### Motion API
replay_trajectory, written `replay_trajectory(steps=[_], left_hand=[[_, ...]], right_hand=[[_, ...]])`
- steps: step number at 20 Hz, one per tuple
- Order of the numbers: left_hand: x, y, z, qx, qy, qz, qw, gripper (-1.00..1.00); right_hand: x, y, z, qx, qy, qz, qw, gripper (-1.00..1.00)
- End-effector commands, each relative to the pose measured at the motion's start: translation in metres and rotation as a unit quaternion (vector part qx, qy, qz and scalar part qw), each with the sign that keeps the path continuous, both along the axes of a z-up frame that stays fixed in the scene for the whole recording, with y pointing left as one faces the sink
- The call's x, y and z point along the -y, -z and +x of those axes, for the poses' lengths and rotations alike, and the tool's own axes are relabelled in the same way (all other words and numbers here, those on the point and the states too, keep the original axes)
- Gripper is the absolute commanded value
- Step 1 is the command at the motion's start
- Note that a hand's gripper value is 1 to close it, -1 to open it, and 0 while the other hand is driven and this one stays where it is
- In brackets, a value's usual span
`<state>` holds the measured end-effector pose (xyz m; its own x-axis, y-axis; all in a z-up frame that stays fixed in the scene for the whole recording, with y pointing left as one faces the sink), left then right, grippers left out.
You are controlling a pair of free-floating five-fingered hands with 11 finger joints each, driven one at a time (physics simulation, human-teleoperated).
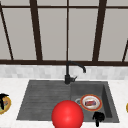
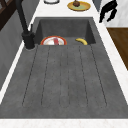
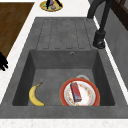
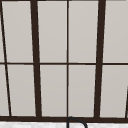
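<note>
My left hand (image 1: 3, 99) hovers over a yellow plate (image 1: 7, 106) on the counter at the far left; the right side view has this hand (image 3: 54, 2) and plate (image 3: 51, 7) at its top edge. My right hand (image 1: 98, 117) hangs at the front edge of the sink basin with relaxed fingers, holding nothing; it also shows as the hand (image 2: 108, 11) in the left side view and the hand (image 3: 2, 62) in the right side view. In the basin lie a red-rimmed plate (image 3: 88, 96) carrying a small red box (image 3: 75, 91), and a banana (image 3: 35, 95).
A red ball (image 1: 67, 115) shows in front of the sink in the front view only. The black faucet (image 1: 67, 75) stands behind the grey sink (image 1: 37, 100), whose ribbed drainboard lies on the left. A second yellow plate (image 2: 78, 5) with food rests on the right counter. A window (image 4: 67, 57) rises behind.
</note>
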<state>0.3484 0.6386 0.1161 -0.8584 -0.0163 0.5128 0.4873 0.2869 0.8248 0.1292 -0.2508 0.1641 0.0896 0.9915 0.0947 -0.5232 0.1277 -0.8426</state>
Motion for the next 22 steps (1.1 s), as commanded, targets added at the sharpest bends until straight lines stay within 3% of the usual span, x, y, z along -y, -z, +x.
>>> replay_trajectory(steps=[1,2,3,4,6,7,9,11,15,17,19,22], left_hand=[[0.0,0.027,0.007,-0.001,0.006,0.011,0.9999,-1.0],[-0.007,0.028,0.007,0.0,0.009,0.003,1.0,-1.0],[-0.011,0.03,0.004,0.0,0.012,0.0,0.9999,1.0],[-0.015,0.028,0.001,0.009,0.022,0.001,0.9997,1.0],[-0.013,0.022,0.0,0.047,0.013,-0.01,0.9987,1.0],[-0.014,0.022,0.001,0.07,0.01,-0.013,0.9974,1.0],[-0.014,0.023,0.004,0.11,0.002,-0.015,0.9938,1.0],[-0.013,0.025,-0.001,0.141,-0.019,-0.021,0.9896,1.0],[-0.009,0.014,0.002,0.175,-0.035,-0.027,0.9836,1.0],[0.0,-0.01,0.002,0.178,-0.039,-0.028,0.9828,1.0],[0.009,-0.027,0.002,0.178,-0.037,-0.017,0.9833,1.0],[0.021,-0.048,0.003,0.177,-0.032,-0.018,0.9835,1.0]], right_hand=[[0.0,0.0,0.0,0.0,0.0,0.0,1.0,0.0],[0.0,0.0,0.0,0.0,0.0,0.0,1.0,0.0],[0.0,0.0,0.0,0.0,0.0,0.0,1.0,0.0],[0.0,0.0,0.0,0.0,0.0,0.0,1.0,0.0],[0.0,0.0,0.0,0.0,0.0,0.0,1.0,0.0],[0.0,0.0,0.0,0.0,0.0,0.0,1.0,0.0],[0.0,0.0,0.0,0.0,0.0,0.0,1.0,0.0],[0.0,0.0,0.0,0.0,0.0,0.0,1.0,0.0],[0.0,0.0,0.0,0.0,0.0,0.0,1.0,0.0],[0.0,0.0,0.0,0.0,0.0,0.0,1.0,0.0],[0.0,0.0,0.0,0.0,0.0,0.0,1.0,0.0],[0.0,0.0,0.0,0.0,0.0,0.0,1.0,0.0]])
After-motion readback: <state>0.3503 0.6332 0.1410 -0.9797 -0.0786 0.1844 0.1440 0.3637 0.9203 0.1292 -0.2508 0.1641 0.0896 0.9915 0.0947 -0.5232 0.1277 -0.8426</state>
